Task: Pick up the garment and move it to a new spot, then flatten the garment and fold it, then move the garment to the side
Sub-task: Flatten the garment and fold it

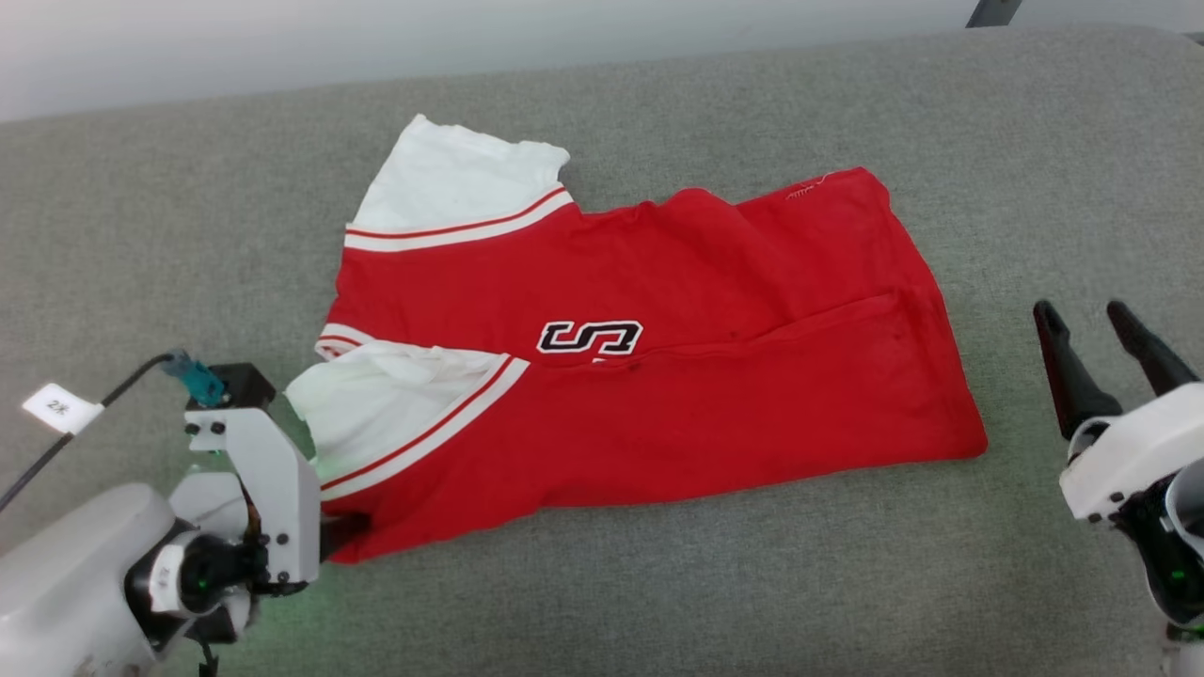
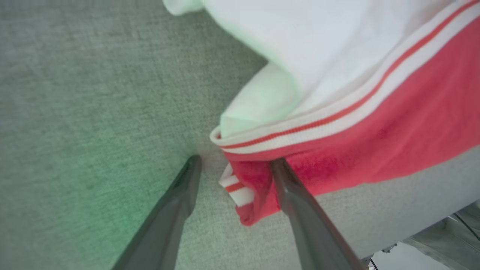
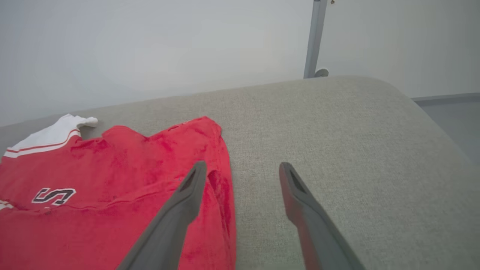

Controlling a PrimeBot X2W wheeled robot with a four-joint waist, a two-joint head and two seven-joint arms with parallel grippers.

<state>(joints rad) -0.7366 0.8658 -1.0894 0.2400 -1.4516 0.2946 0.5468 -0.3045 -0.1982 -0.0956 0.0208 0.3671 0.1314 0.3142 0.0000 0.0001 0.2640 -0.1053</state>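
Red jersey cloth: the garment [image 1: 658,395] lies folded over itself across the middle of the head view on the grey woven surface [image 1: 658,583]. Its white sleeves are at frame left, the hem at right and a dark number print at centre. At its lower-left corner is the left gripper [image 2: 236,159], jaws wide apart, with a striped trim corner between them, unpinched. At lower right, clear of the hem, is the right gripper [image 1: 1082,308], jaws spread, nothing held.
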